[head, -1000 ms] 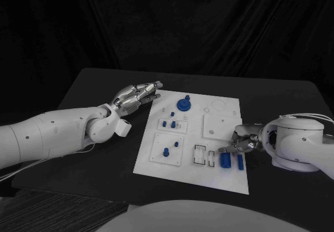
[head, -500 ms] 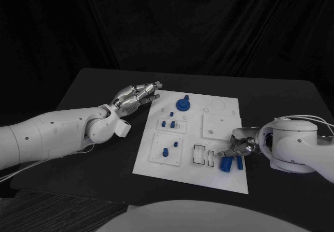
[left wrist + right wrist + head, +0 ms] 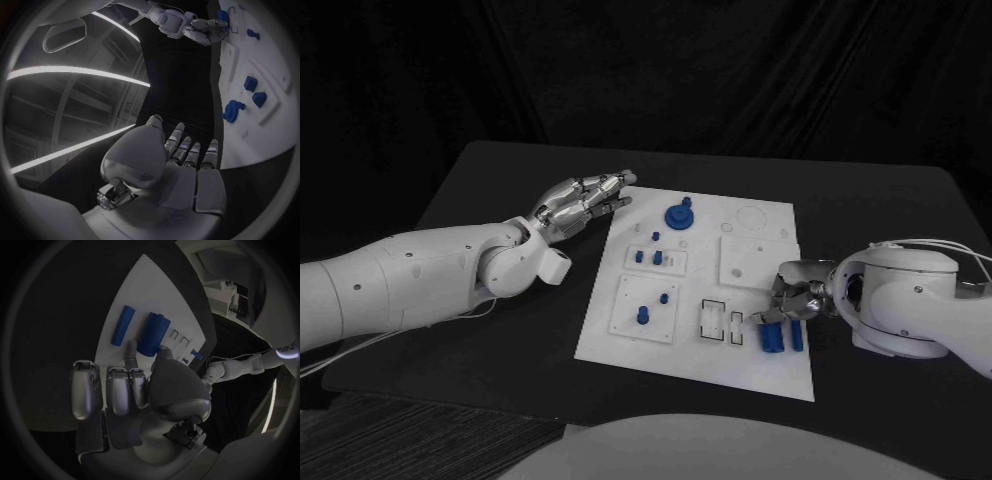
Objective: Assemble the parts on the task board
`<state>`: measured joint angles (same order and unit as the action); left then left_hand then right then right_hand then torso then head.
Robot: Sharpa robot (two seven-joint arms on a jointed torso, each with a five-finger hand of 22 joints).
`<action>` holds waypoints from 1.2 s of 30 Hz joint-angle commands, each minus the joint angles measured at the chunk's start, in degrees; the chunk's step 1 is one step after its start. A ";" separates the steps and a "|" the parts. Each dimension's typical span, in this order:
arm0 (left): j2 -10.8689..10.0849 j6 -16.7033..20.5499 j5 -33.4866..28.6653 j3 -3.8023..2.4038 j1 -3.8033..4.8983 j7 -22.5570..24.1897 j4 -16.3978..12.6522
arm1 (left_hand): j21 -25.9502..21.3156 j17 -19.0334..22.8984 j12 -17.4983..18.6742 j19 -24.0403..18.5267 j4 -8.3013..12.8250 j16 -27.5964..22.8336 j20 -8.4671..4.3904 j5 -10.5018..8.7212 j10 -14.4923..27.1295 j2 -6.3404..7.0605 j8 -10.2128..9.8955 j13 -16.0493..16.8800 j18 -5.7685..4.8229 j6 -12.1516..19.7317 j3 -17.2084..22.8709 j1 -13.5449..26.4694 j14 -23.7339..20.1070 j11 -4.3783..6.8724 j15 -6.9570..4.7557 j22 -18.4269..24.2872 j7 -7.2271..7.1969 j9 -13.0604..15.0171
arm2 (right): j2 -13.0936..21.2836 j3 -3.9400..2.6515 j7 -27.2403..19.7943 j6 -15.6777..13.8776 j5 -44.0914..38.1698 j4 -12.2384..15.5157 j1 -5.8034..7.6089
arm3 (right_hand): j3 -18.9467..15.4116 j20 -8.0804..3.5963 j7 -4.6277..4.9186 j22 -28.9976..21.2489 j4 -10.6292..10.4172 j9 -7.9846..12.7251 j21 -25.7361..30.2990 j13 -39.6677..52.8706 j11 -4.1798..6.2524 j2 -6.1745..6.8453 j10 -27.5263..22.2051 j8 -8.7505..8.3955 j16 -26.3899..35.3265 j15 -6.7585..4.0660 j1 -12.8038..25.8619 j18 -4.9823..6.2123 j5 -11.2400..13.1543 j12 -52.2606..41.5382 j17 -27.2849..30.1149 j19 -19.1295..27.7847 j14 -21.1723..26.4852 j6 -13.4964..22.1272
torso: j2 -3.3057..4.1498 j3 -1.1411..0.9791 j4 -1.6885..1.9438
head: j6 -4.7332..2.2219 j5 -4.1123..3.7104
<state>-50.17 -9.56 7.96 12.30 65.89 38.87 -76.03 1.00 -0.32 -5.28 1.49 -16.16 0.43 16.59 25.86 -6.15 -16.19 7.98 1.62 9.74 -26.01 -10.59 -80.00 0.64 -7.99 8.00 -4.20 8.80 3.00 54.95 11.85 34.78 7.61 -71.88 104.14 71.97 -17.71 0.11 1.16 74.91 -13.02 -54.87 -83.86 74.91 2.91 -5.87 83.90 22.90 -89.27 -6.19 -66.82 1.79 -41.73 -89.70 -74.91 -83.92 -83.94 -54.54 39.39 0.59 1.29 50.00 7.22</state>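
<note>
the task board (image 3: 747, 370) lies mid-table. the right hand (image 3: 790, 298) hovers at its right edge, fingertips by the thick blue cylinder (image 3: 153, 334), which lies flat beside a thinner blue rod (image 3: 122, 325); whether it grips the cylinder i cannot tell. the left hand (image 3: 584, 198) hovers off the board's far left corner, fingers apart, holding nothing

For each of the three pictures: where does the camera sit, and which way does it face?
Head view: on the head, looking down at the task board; both arms enter.
Left wrist view: behind the left hand, facing along the board's edge.
Right wrist view: behind the right hand, facing two blue cylinders.
Shared: all show the board; the left wrist view also catches the right hand.
</note>
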 commanded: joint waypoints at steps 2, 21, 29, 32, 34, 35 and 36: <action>0.14 -1.06 -0.33 -0.05 -0.12 2.38 -0.03 | 0.21 -0.06 -0.36 0.12 0.13 0.25 0.14 0.28 -0.21 -0.05 0.01 0.01 0.39 0.28 0.45 -0.93 0.25 -0.16 0.25 -0.11 0.35 0.02 | -0.09 0.06 -0.25 -4.04 5.88 -0.04 -0.24 | 3.64 -0.35 -1.20 12.62 2.32 -0.69 0.75 15.09 0.91 -1.59 6.10 0.96 1.12 -0.66 -2.40 0.06 -1.09 -0.30 -11.75 -2.79 -5.33 -2.03 | 0.04 -0.02 0.01 | 0.00 0.06; 0.25 -1.32 -0.33 -0.05 -0.26 2.13 0.22 | 0.23 -0.07 -0.40 0.17 0.33 0.27 0.16 0.53 -0.12 0.02 -0.02 0.00 0.36 0.35 0.70 -1.41 0.27 -0.16 0.28 -0.14 0.35 0.02 | -0.05 0.04 -1.31 -10.83 17.40 0.92 1.29 | 7.47 -1.02 -1.84 12.14 0.99 -3.62 2.21 15.09 1.57 0.66 6.10 3.44 2.43 -1.30 -2.36 0.40 -3.93 -0.30 -9.51 -2.21 -4.91 -1.61 | -0.02 0.00 0.00 | 0.00 0.14; 0.50 -1.47 -0.33 -0.05 -0.27 2.07 0.38 | 0.23 -0.07 -0.40 0.17 0.33 0.27 0.16 0.53 -0.12 0.02 -0.02 0.00 0.36 0.35 0.70 -1.41 0.27 -0.16 0.28 -0.14 0.35 0.02 | -1.04 0.04 -1.82 -11.81 18.06 0.96 2.59 | 8.30 -1.08 -1.88 12.08 1.01 -3.97 2.41 15.09 1.62 1.42 6.10 3.64 2.58 -1.35 -2.65 0.44 -4.19 -0.30 -9.26 -2.14 -4.87 -1.29 | -0.07 0.04 0.07 | 0.00 0.09; 0.60 -1.51 -0.33 -0.05 -0.28 2.04 0.48 | 0.23 -0.09 -0.37 0.17 0.38 0.30 0.16 0.62 -0.04 0.04 -0.05 -0.02 0.35 0.43 0.78 -1.56 0.31 -0.16 0.32 -0.12 0.35 0.01 | -2.03 0.04 -2.05 -11.68 18.13 0.52 2.77 | 8.49 -1.09 -1.86 12.04 0.98 -4.03 2.53 15.09 1.61 1.60 6.10 3.64 2.63 -1.36 -2.66 0.47 -4.14 -0.30 -9.17 -2.10 -4.85 -1.15 | -0.01 0.03 0.03 | 0.00 0.11; 0.67 -1.49 -0.33 -0.05 -0.29 1.99 0.52 | 0.21 -0.08 -0.37 0.15 0.38 0.29 0.16 0.63 -0.02 0.03 -0.07 -0.02 0.35 0.50 0.80 -1.59 0.30 -0.15 0.34 -0.06 0.34 0.00 | -2.65 0.04 -2.13 -11.39 18.15 0.16 2.81 | 8.72 -1.10 -1.84 12.01 0.96 -4.09 2.63 15.09 1.60 1.81 6.10 3.63 2.71 -1.35 -2.71 0.49 -4.05 -0.30 -9.04 -2.06 -4.83 -0.99 | -0.01 0.01 0.05 | 0.00 0.06; 0.71 -1.48 -0.33 -0.05 -0.29 1.98 0.53 | 0.11 -0.09 -0.37 0.01 0.39 0.30 0.15 0.65 0.00 0.04 -0.06 -0.02 0.33 0.46 0.82 -1.62 0.31 -0.15 0.36 0.28 0.34 0.00 | -3.07 0.04 -2.15 -11.20 18.16 -0.11 2.83 | 8.94 -1.10 -1.82 11.98 0.97 -4.14 2.72 15.09 1.59 2.01 6.10 3.62 2.75 -1.35 -2.78 0.51 -3.97 -0.30 -8.99 -2.03 -4.82 -0.86 | -0.01 0.01 0.05 | 0.00 0.06; 0.73 -1.48 -0.33 -0.05 -0.29 1.97 0.53 | 0.08 -0.09 -0.39 -0.03 0.39 0.30 0.15 0.65 -0.01 0.04 -0.05 -0.02 0.33 0.44 0.83 -1.63 0.32 -0.15 0.36 0.37 0.34 0.01 | -3.49 0.04 -2.16 -11.00 18.17 -0.39 2.83 | 9.09 -1.10 -1.80 11.97 0.96 -4.17 2.75 15.09 1.57 2.10 6.10 3.61 2.76 -1.34 -2.82 0.51 -3.86 -0.30 -8.97 -2.02 -4.82 -0.78 | 0.00 0.01 0.04 | 0.00 0.06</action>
<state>-49.58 -10.34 7.96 12.30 65.68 38.87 -75.43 1.00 -0.32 -5.49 1.49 -15.71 0.43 16.59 26.18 -6.14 -16.21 7.98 1.62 9.75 -25.80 -10.08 -81.02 0.85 -7.99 8.21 -3.98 9.01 3.00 51.75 11.90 33.21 -2.77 -54.50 104.00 74.72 -13.76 -0.73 0.93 74.94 -16.96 -55.39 -81.42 74.91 4.04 -3.84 84.01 26.24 -86.79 -7.05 -68.86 1.80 -45.75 -89.70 -74.90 -83.93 -83.95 -54.33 39.34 0.61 1.32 50.00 7.29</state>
